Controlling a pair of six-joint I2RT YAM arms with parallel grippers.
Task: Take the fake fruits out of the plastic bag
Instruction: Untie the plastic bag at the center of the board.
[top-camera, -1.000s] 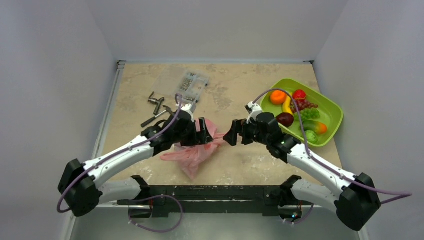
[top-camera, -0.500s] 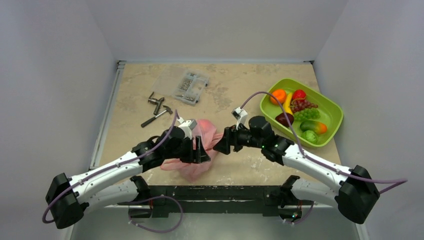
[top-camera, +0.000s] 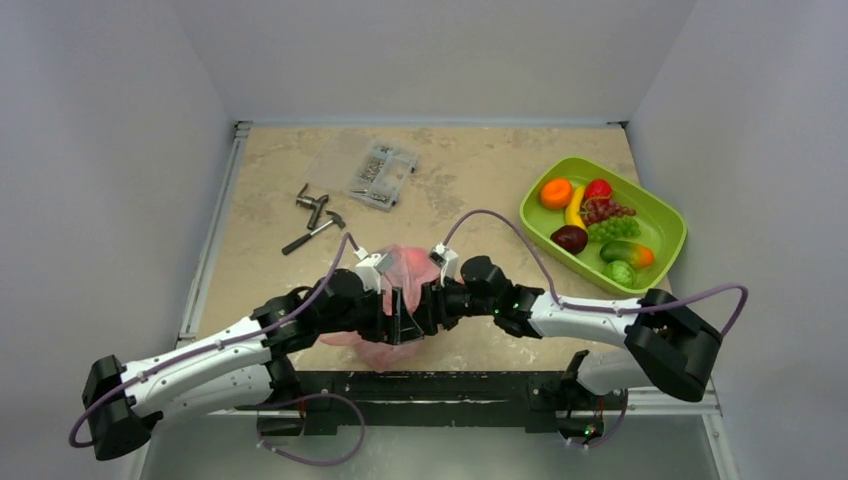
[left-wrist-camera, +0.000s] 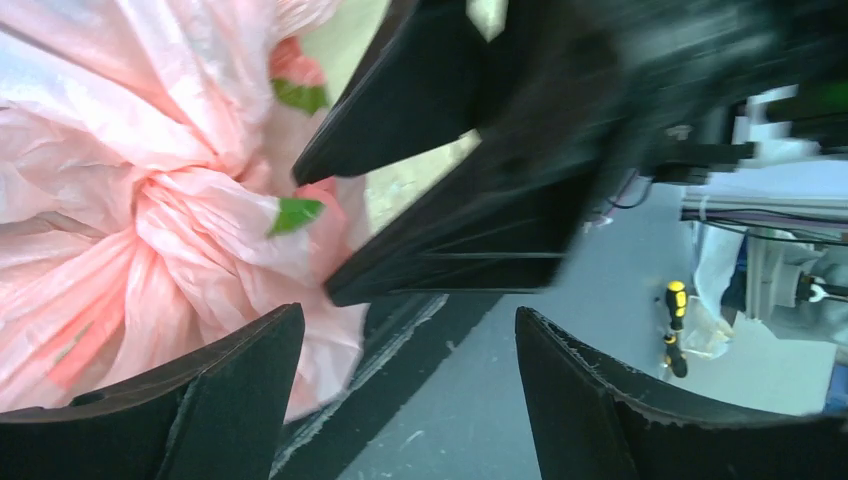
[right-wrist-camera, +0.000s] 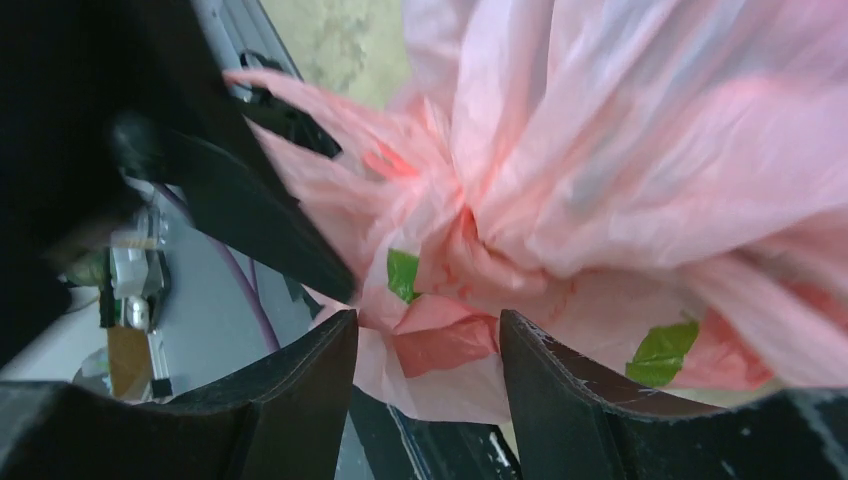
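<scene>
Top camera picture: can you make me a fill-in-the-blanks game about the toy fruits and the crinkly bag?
1. Some fake fruits lie in a tray coloured ____.
2. The left claw and the right claw both reach the plastic bag, whose colour is ____.
3. In the tray, the orange sits right beside the yellow ____.

Missing words: green; pink; banana.

Lime-green tray (top-camera: 662, 222) far right, clear screw box (top-camera: 381, 175) far centre-left, metal tools (top-camera: 315, 215) near it, mottled beige table (top-camera: 470, 170).
</scene>
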